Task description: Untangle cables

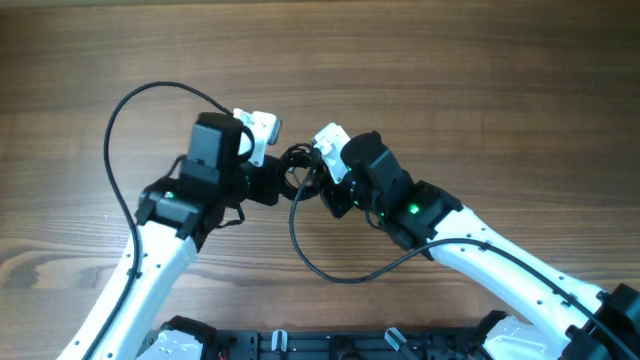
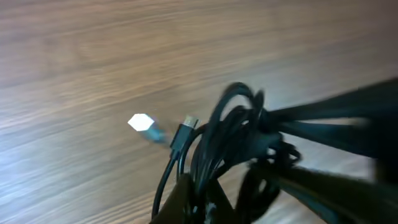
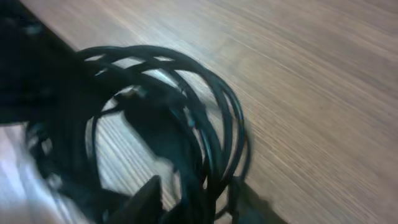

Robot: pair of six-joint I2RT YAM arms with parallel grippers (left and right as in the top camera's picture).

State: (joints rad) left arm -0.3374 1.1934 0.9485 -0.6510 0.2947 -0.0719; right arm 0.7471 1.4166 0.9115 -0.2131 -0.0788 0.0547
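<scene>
Black cables (image 1: pixel 296 166) bunched between both sets of fingers, over the middle of the tabletop (image 1: pixel 470 80).
Clenched on the coil's edge, the left fingers (image 1: pixel 272 187) hold it; the right fingers (image 1: pixel 319 189) meet it from the opposite side, but blur hides their grip. The loops sit equally near both arms, and the plug ends (image 2: pixel 184 133) trail free.

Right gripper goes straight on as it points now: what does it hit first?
The cables: their loops hang right in front of the right gripper. The left gripper lies just beyond, shut on the same bundle. Blurred view, so the gap is unclear.
</scene>
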